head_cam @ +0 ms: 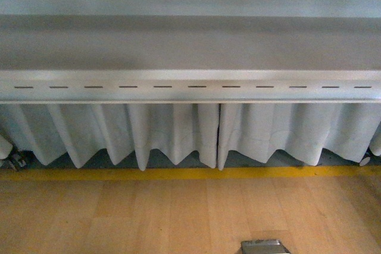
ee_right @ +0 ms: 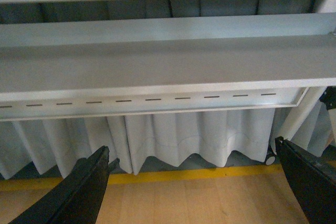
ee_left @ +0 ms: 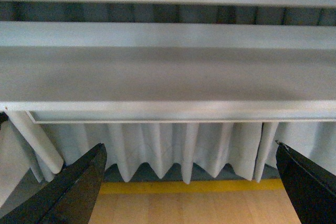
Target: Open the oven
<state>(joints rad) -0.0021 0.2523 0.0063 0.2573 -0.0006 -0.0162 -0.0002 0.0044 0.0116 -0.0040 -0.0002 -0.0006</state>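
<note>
The left gripper (ee_left: 189,147) has its jaws spread wide. The two dark fingers (ee_left: 79,187) stand at opposite edges of the left wrist view, holding nothing and touching nothing. The right gripper (ee_right: 190,146) is the same: jaws far apart, its dark fingers (ee_right: 79,192) clear of everything.

The oven shows in none of the three views, so its place, its facing and its long axis cannot be told.

Below and ahead of both pairs of jaws lies the light wooden floor (ee_left: 194,208). A strip of yellow tape (ee_right: 189,176) runs crosswise along its far edge, between the two fingers of each gripper. Just beyond the strip hangs a white pleated cloth curtain (head_cam: 178,132). Above the curtain a long pale grey metal beam (ee_right: 157,72) runs level across the view, with a row of short dark slots along its front lip. In the left wrist view a white round leg (ee_left: 34,140) slants down from the beam, near the left gripper's outer finger.

In the front view a small grey, shiny piece (head_cam: 265,246) shows against the floor at the near edge. What it is cannot be told.
</note>
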